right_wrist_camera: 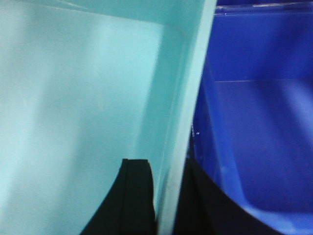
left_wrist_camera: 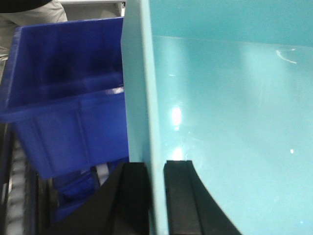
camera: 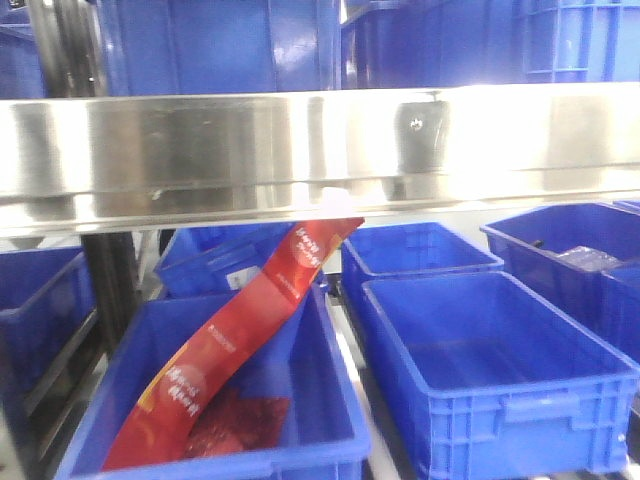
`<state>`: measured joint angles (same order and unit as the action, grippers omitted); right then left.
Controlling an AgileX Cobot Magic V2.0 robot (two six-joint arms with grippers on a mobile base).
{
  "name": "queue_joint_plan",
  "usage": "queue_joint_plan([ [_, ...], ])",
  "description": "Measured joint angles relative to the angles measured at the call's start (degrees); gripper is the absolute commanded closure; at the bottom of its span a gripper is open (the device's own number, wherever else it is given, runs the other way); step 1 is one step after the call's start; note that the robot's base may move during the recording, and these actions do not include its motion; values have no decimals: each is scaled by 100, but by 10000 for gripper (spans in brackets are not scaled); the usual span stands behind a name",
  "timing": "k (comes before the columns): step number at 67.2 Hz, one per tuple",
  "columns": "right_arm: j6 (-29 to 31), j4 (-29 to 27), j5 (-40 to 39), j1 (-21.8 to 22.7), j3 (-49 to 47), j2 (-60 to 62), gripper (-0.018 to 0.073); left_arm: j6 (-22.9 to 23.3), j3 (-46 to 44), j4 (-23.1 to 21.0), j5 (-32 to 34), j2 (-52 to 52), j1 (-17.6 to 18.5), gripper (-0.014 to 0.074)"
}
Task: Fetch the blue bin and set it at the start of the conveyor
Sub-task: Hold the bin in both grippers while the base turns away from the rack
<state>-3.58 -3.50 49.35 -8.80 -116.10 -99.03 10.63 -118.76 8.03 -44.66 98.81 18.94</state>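
Left wrist view: my left gripper (left_wrist_camera: 155,196) is clamped astride one wall of the bin (left_wrist_camera: 234,122), interior to frame right. Right wrist view: my right gripper (right_wrist_camera: 168,200) pinches the opposite wall, interior to frame left. Bin spans both arms equally; conveyor unseen.

front cam: level w/ shelf rail (camera: 320,150) | wrist cams: v. close, share blue bin (left_wrist_camera: 234,122) (opposite walls)
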Motion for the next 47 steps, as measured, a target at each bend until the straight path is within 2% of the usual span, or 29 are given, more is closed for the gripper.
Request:
queue_joint_plan([
  [47, 0, -21, 0, 0, 0, 0, 710, 0, 0, 22, 0, 0, 0, 708],
])
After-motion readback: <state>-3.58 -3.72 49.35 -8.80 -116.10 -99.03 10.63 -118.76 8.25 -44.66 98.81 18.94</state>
